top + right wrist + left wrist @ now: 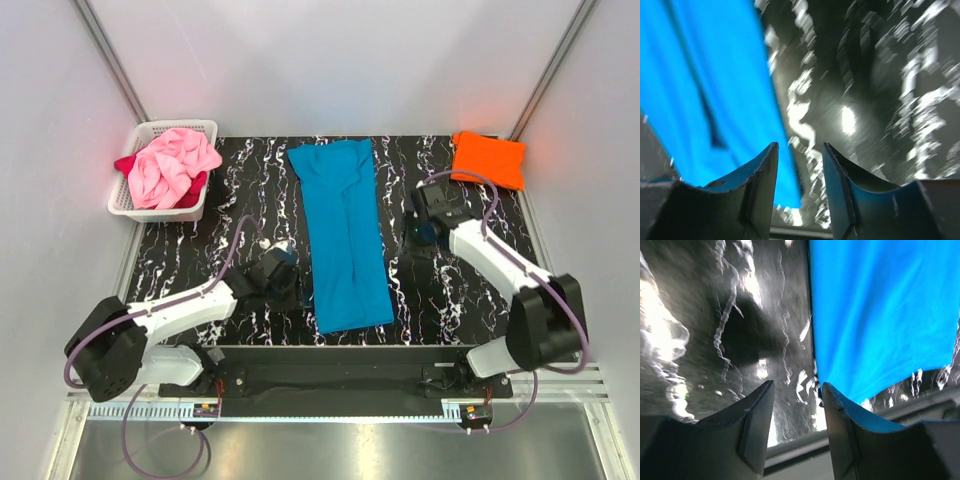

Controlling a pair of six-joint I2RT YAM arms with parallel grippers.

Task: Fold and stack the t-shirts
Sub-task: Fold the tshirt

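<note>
Fingers (755,430) of the left gripper (797,412) stood apart with nothing between them, only marbled table (250,180) showing in the gap. The right gripper (799,172) was the same, jaws parted and empty.

The blue shirt (343,235) lay flat in the middle of the table as a long narrow strip, running from the far side toward the arms, its sides seemingly folded in. The left gripper (278,272) sat just beside the strip's left edge near its near end. The right gripper (425,225) sat off the right edge, about halfway along and a little apart from it. The orange shirt (488,158) lay folded at the far right corner. The pink shirt (172,165) and red shirt (125,163) were heaped in the basket (130,205) at far left.

By my reading, the lengthwise fold of the blue shirt was done and the crosswise fold was next. That would call for each gripper to close in on its own edge, probably at the near corners, and pinch all layers together. Both would then need to lift evenly and carry the end over toward the far end, so the strip halves without skewing.
</note>
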